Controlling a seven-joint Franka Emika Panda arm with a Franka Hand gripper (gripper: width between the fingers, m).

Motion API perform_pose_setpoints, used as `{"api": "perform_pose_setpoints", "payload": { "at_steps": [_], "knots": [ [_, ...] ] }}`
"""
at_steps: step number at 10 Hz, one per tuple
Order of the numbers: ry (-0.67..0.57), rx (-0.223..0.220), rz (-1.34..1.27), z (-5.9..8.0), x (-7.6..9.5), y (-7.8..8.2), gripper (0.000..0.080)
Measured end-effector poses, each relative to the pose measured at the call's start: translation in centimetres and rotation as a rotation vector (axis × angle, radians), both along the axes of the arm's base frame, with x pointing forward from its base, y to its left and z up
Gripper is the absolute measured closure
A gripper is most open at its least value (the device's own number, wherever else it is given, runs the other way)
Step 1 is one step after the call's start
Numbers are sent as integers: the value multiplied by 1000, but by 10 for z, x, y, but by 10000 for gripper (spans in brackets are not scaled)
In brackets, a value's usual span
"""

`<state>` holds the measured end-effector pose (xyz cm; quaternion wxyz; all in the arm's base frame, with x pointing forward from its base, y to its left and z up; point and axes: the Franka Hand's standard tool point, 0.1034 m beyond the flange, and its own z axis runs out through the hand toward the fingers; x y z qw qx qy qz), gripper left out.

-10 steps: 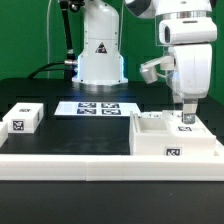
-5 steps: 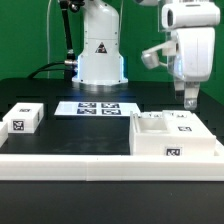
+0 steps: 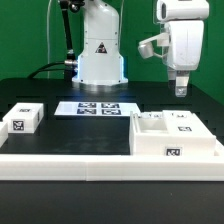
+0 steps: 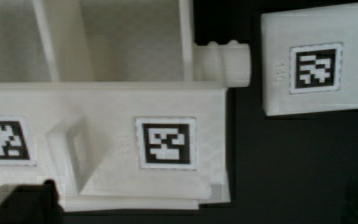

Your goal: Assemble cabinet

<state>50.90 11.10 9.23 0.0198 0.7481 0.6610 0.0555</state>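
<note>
One white cabinet (image 3: 152, 140), jaws hovering above

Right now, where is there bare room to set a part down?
Bare black table lies between the small tagged piece and the cabinet box, nearer the camera than the marker board. The exterior view's right is crowded: box beneath the end effector.

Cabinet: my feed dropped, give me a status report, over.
Gripper hangs above the cabinet box, carrying nothing, jaw state unclear. Loose panel sits apart at exterior view's left. Nothing between gripper and box.
</note>
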Motion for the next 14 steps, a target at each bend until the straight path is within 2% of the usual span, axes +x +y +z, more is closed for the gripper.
{"api": "perform_pose_setpoints", "payload": {
  "at_steps": [4,6,9,12,13,14],
  "knots": [
    [-3,2,3,-2,-2,0,2],
    [-13,13,30,-13,-24,0,2],
    [13,13,-13,-20,-48,-1,2],
    [11,14,-15,-20,-44,-1,2],
    [7,18,-13,-22,-47,0,2],
    [-5,30,-10,-27,-58,0,2]
  ]
}}
